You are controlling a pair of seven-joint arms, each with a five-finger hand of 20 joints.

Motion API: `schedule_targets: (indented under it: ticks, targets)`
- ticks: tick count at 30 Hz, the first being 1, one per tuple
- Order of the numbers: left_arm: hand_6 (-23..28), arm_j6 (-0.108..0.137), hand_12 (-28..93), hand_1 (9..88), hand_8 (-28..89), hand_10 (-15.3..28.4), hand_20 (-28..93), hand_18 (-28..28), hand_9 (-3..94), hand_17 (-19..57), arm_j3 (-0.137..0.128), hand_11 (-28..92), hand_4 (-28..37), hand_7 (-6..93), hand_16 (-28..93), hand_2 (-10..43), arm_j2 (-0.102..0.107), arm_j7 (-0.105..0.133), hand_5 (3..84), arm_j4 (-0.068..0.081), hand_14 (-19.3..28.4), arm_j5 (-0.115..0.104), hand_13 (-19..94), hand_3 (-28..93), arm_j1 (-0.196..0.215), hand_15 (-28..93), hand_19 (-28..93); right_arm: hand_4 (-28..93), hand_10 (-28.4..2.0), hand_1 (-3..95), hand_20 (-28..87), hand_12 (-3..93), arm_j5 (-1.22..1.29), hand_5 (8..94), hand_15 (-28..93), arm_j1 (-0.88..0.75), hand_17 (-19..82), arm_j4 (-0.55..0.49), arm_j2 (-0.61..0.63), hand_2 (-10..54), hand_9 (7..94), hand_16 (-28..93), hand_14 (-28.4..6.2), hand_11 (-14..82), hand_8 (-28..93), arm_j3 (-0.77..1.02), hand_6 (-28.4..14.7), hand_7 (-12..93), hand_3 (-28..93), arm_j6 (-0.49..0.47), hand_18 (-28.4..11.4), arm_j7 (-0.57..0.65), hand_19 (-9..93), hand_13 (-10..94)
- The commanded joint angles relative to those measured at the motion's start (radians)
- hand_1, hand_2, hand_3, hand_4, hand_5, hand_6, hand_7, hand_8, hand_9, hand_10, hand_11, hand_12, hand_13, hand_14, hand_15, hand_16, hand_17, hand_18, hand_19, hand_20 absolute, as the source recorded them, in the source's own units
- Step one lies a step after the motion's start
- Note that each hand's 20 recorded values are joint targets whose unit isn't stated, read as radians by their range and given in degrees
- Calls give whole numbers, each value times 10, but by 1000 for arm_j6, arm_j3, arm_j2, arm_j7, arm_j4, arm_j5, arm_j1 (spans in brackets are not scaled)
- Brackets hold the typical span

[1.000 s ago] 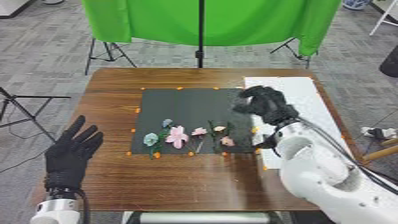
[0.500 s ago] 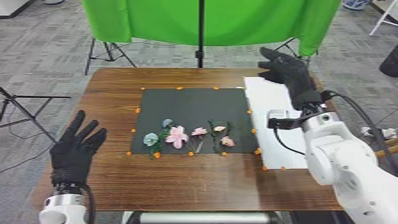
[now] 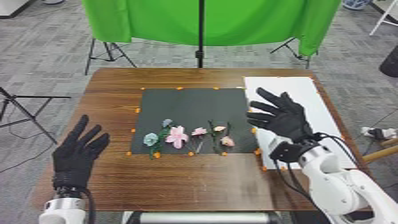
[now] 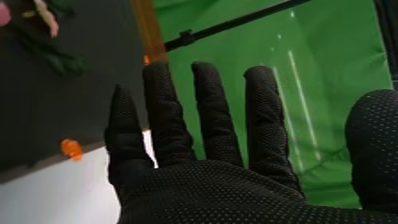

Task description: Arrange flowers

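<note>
A brown wooden table spans the middle of the head view, with a green cloth hanging beyond it at the top. On the table lie a dark mat in the center and a white sheet at right. The right hand, fingers spread open, hides part of the sheet; the left hand, also open, is at lower left. The flowers lie along the mat's lower part, with orange bits around its edges.
</note>
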Motion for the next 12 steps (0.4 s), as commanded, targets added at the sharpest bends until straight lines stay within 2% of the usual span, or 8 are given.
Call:
schedule_targets:
  ticks: [1, 2, 3, 4, 7, 8, 9, 12]
  targets:
    - [29, -20, 106, 172, -85, 160, 29, 284, 305, -59, 1, 183, -283, 65, -90, 65, -14, -21, 335, 14, 262, 46, 206, 798, 13, 506, 543, -283, -115, 106, 206, 140, -50, 420, 320, -1, 13, 14, -5, 72, 448, 147, -194, 89, -126, 8, 66, 128, 742, 3, -254, -27, 462, 306]
    - [28, -26, 106, 171, -85, 159, 25, 284, 304, -62, -2, 182, -283, 65, -91, 64, -14, -26, 335, 16, 262, 57, 206, 798, 11, 503, 534, -283, -114, 105, 206, 140, -61, 419, 319, 4, 12, 17, -3, 72, 447, 147, -194, 89, -127, 5, 66, 129, 744, 4, -254, -31, 462, 306]
    - [29, -30, 106, 170, -85, 158, 21, 284, 304, -63, -2, 182, -283, 65, -92, 63, -11, -24, 335, 16, 261, 57, 207, 798, 11, 498, 526, -283, -114, 104, 206, 140, -64, 419, 318, 8, 11, 20, -2, 72, 447, 148, -193, 89, -127, 4, 66, 130, 745, 3, -254, -32, 462, 306]
    - [29, -28, 106, 169, -85, 158, 19, 284, 303, -63, 1, 182, -283, 64, -92, 63, -8, -16, 336, 17, 261, 47, 207, 798, 8, 495, 524, -283, -113, 104, 206, 140, -54, 418, 318, 10, 10, 22, 0, 70, 447, 148, -193, 88, -127, 5, 67, 130, 746, 1, -253, -38, 462, 305]
    - [29, -25, 107, 168, -84, 160, 17, 284, 302, -66, -4, 181, -283, 64, -89, 61, -7, -13, 336, 18, 259, 48, 205, 799, 4, 491, 522, -283, -113, 105, 206, 141, -90, 417, 321, 18, 8, 22, -2, 69, 446, 153, -192, 89, -128, 3, 67, 132, 746, 8, -251, -33, 461, 304]
    - [29, -22, 107, 168, -84, 160, 17, 284, 302, -66, -3, 181, -283, 65, -88, 61, -2, -3, 336, 16, 260, 41, 205, 798, 9, 492, 523, -283, -112, 106, 207, 142, -95, 417, 327, 22, 7, 22, -6, 68, 446, 156, -192, 89, -128, 3, 67, 132, 747, 7, -252, -29, 462, 304]
    - [29, -26, 108, 168, -84, 162, 17, 284, 303, -67, -7, 182, -283, 65, -87, 61, -6, -11, 337, 16, 260, 43, 204, 799, 6, 492, 523, -283, -113, 107, 210, 143, -90, 417, 337, 19, 6, 20, -11, 68, 447, 159, -191, 90, -128, 7, 67, 133, 746, 7, -252, -29, 465, 304]
    - [31, -32, 110, 167, -83, 167, 19, 284, 305, -67, -10, 186, -283, 65, -85, 60, -6, -9, 338, 14, 260, 46, 205, 799, 7, 494, 526, -283, -117, 107, 215, 145, -105, 415, 347, 19, 6, 15, -28, 67, 445, 159, -190, 94, -129, 8, 67, 133, 745, 10, -251, -27, 469, 305]
